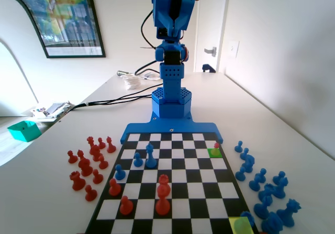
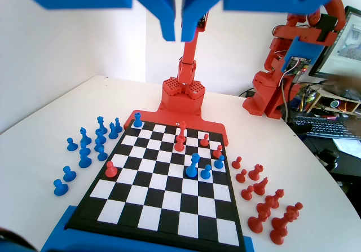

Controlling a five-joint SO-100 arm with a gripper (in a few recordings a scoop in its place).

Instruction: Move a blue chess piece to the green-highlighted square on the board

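**Inspector A:** Start with the large items.

**Inspector B:** White tabletop (image 1: 261, 124), carrying the board (image 1: 189, 191). Spare red pieces (image 1: 86, 166) stand off the board's left edge in the fixed view and spare blue pieces (image 1: 261, 184) off its right edge.

**A:** End effector?

**B:** The end effector (image 2: 178, 36) hangs high above the board in the wrist view. The jaws are drawn nearly together with only a thin slit between them, and nothing is held.

**A:** Target cell?

**B:** The green-highlighted square (image 1: 212, 153) is in the right-hand column of the fixed view, third row from the blue arm. A red pawn (image 1: 216, 147) stands on it.

**A:** And the task's piece?

**B:** The blue chess piece (image 2: 137, 120) stands upright on the board's far-left corner cell in the wrist view, well apart from the green square. In the fixed view that corner holds the paler yellow-green cell (image 1: 238, 227).

**A:** Other blue men on the board?

**B:** A taller blue piece (image 1: 151, 155) with two blue pawns (image 1: 137, 159) near it, left of centre in the fixed view.
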